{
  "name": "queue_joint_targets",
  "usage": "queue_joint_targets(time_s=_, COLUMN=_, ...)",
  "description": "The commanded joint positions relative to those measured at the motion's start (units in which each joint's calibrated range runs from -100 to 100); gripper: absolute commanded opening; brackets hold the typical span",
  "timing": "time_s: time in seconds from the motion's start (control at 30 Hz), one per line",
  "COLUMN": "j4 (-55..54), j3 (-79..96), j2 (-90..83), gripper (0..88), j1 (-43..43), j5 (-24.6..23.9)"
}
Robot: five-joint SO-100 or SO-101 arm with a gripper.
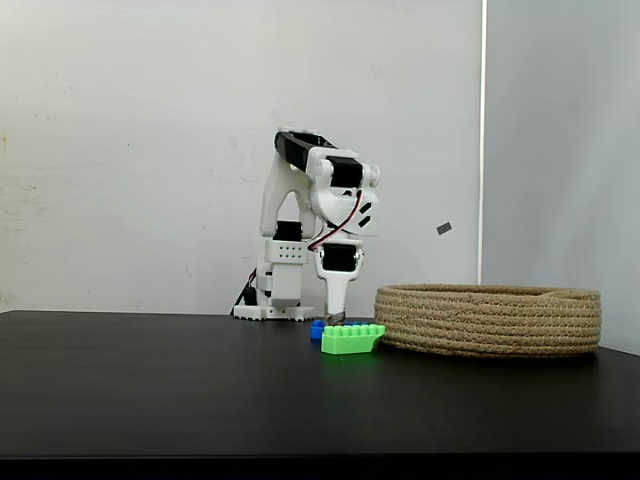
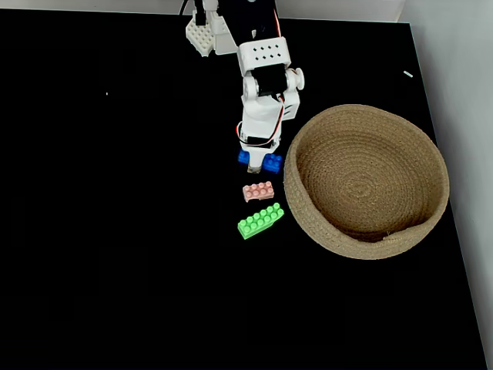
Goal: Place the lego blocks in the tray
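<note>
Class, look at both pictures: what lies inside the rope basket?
In the fixed view from above, the basket holds no bricks, only its bare coiled floor. From the side, its wall hides the inside.

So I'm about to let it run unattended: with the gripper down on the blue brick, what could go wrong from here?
The gripper sits over the small blue studded brick, apparently mid-brick; an off-centre grasp could twist it. The pink brick lies just in front and might get nudged. The coiled tan rope basket has a raised rim close by; a low carry could clip it.
</note>
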Motion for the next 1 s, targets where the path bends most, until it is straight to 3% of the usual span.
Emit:
queue_joint_targets(time_s=0.0, j4=-0.71, j3=-3.67, j2=-0.19, gripper=0.3, j1=-0.01, j5=-0.73)
queue_joint_targets(time_s=0.2, j4=-1.04, j3=-1.48, j2=-1.91, gripper=0.0, j1=-0.18, j5=-0.49)
queue_joint_targets(time_s=0.33, j4=0.71, j3=4.44, j2=-11.28, gripper=0.0, j1=1.14, j5=3.27)
queue_joint_targets(time_s=0.7, j4=8.79, j3=-7.32, j2=-30.97, gripper=0.0, j1=3.94, j5=22.66)
queue_joint_targets(time_s=0.97, j4=-3.79, j3=-18.72, j2=-23.66, gripper=0.0, j1=-6.11, j5=36.68)
